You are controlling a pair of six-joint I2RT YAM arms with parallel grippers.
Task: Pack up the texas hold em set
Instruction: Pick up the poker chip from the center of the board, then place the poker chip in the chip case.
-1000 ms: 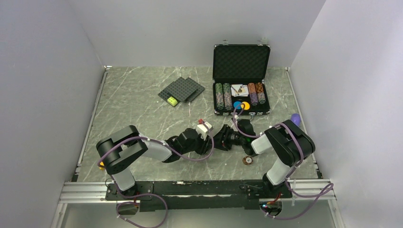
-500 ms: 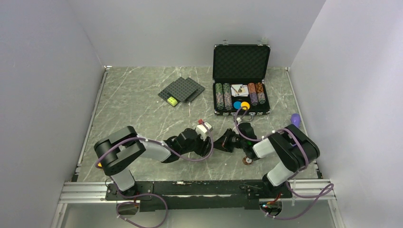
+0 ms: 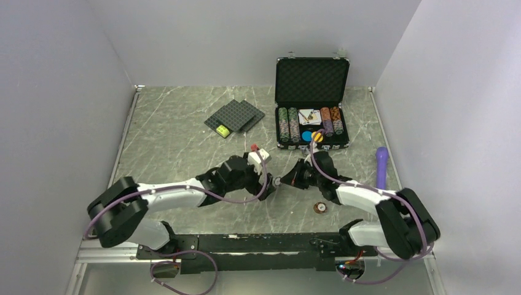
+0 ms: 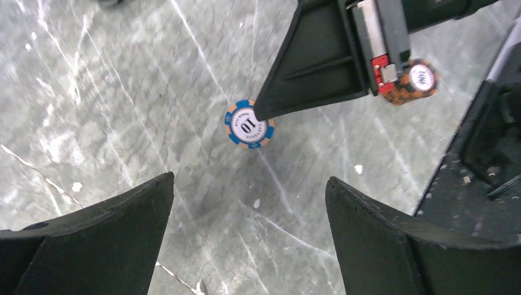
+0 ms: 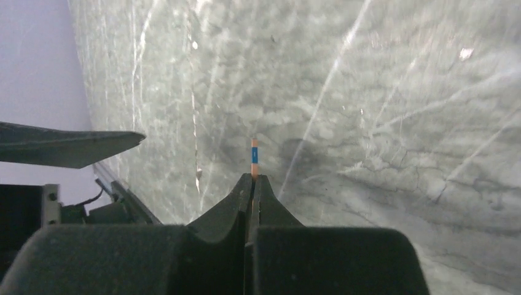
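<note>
Right gripper (image 5: 253, 179): we see it shut tight on the edge of a chip (image 4: 249, 125), blue and orange with a 10 on it.
Left gripper (image 4: 249, 182): we see it wide open and holding nothing. The chip is just in front of it, not touching.
Table (image 3: 172, 141): we see both grippers meet near its middle.
Case (image 3: 312, 80): open at the back right, well apart from the chip, with stacks (image 3: 289, 125) inside.
Other chip (image 3: 319, 208): we see it flat on the table by the right arm.

Chip (image 5: 254, 153) edge-on past right gripper (image 5: 253, 179) tips, face hidden; cards (image 3: 309, 116) in briefcase (image 3: 312, 80) too small to read
</note>
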